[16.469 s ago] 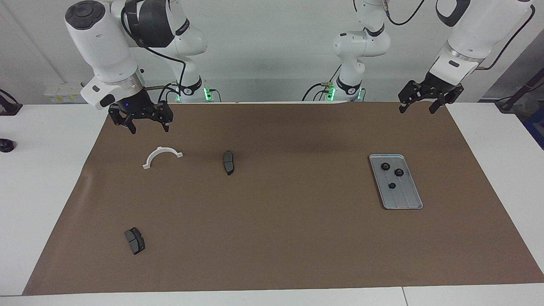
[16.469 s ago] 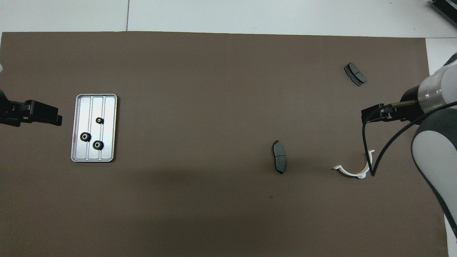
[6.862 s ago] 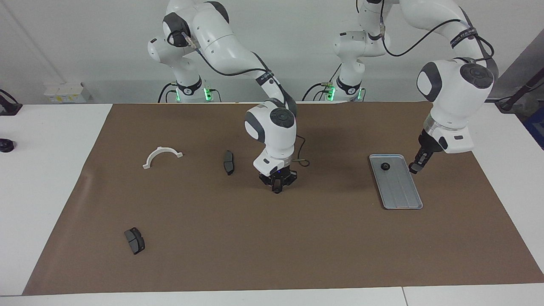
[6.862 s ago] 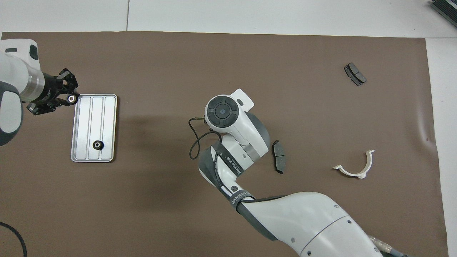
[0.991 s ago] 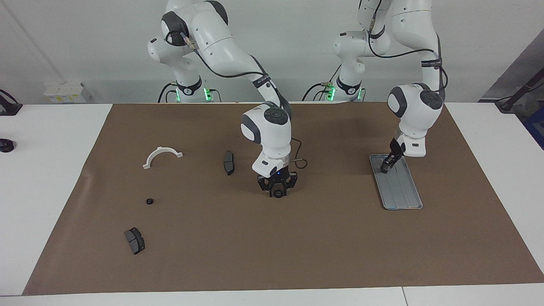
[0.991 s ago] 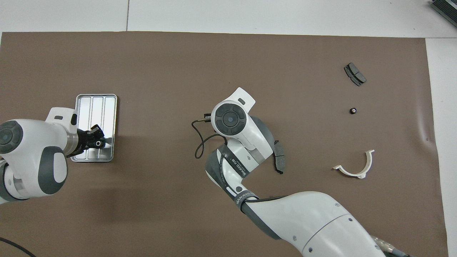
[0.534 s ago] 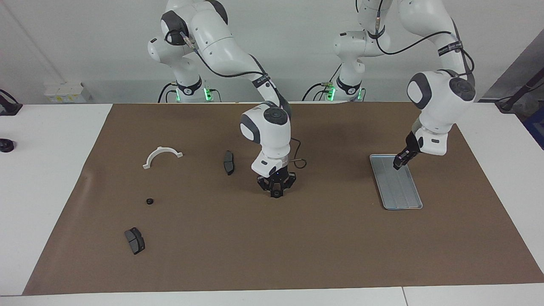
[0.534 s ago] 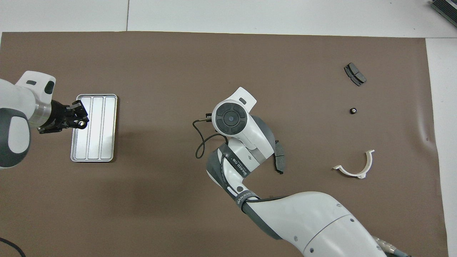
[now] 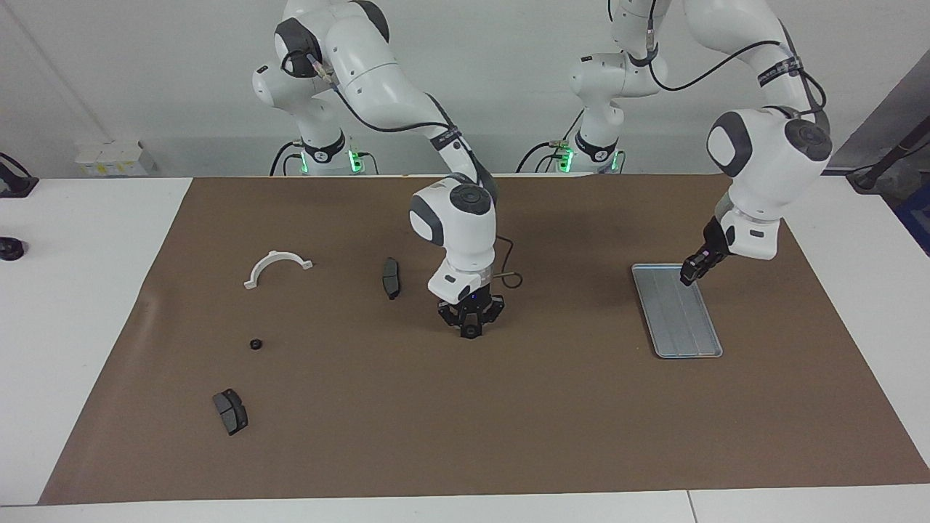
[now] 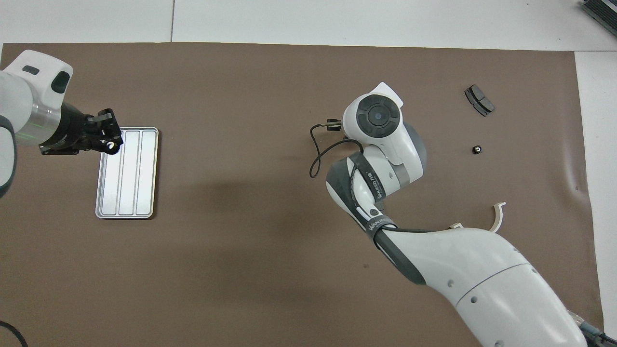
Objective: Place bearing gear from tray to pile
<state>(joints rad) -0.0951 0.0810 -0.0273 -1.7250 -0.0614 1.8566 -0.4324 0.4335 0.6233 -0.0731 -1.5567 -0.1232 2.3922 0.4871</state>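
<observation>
In the facing view, the left end effector (image 9: 690, 274) hangs over the rim of the silver-grey tray (image 9: 683, 323), on the side toward the left arm's end of the table (image 9: 835, 407). What sits between its fingers cannot be made out from here. The tray lies on the brown mat, well toward that same end. The right arm reaches out to the middle of the table, where the right end effector (image 9: 471, 328) points straight down just above the mat, its fingers clamped on a small black bearing gear (image 9: 472, 333). Toward the right arm's end, a lone gear (image 9: 255, 343) rests on the mat between the white half-ring bracket (image 9: 277, 266) and a dark grey brake pad (image 9: 230, 411), which lies closer to the table edge farthest from the robots. A second brake pad (image 9: 391, 277) lies beside the right arm's wrist. In the overhead view, the left end effector (image 10: 107, 140) covers a corner of the tray (image 10: 127, 183), its fingers closed on a second bearing gear (image 10: 111, 144) whose pale centre shows. The right end effector is hidden under its own wrist. The lone gear (image 10: 476, 150) lies apart from the brake pad (image 10: 479, 100), and the bracket (image 10: 499, 214) is partly covered by the right arm.
</observation>
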